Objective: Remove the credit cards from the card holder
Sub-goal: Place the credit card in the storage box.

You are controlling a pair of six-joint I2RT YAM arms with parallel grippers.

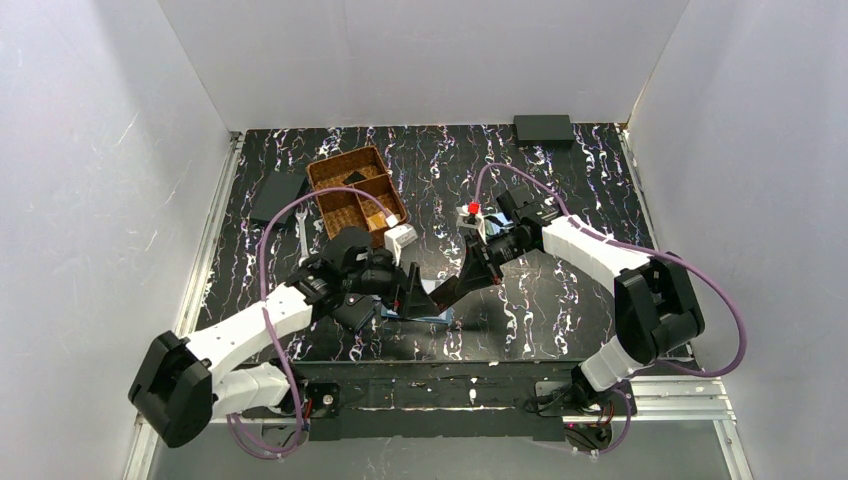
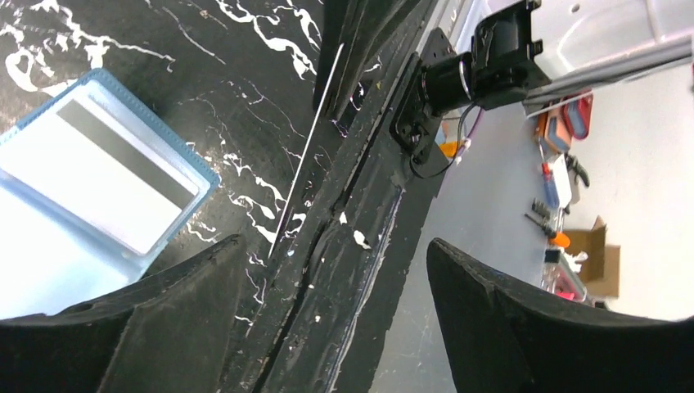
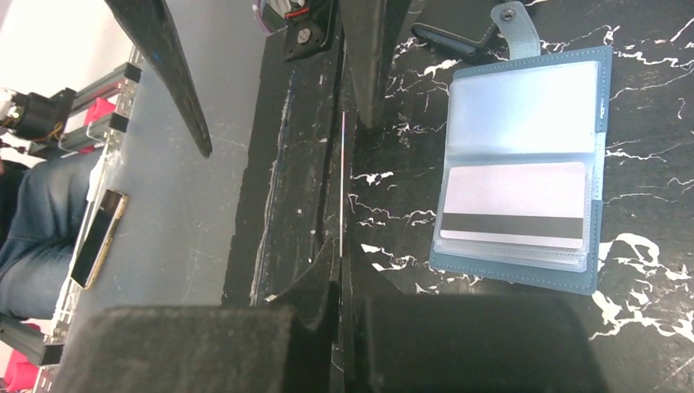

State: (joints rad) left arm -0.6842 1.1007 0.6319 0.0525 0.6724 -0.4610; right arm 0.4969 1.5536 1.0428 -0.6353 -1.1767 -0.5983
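Card holder [image 3: 524, 164] lies open flat on the table [image 3: 655, 49] between the arms. One credit card [image 3: 514, 205] sits pocketed, long axis parallel to the fold. Right jaws clamped on second card [image 3: 342, 188], edge-on, projecting straight ahead. Left jaws apart, empty

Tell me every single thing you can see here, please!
steel-blue bifold card holder: one, blue, open flat on the table, near front.
striped whitish plastic credit card: one, whitish with black stripe, in the holder's clear pocket.
thin whitish credit card: one, seen edge-on, pinched by the right gripper.
brown woven basket tray: one, brown, back left.
flat black rectangular item: one, black, left of basket.
black flat box: one, black, back right.
small white box: one, white, by basket's near corner.
small red-topped object: one, red, middle.
black marbled table: one, black with white veins.
left gripper: one, black, open, near the thin card.
right gripper: one, black, shut on that card.
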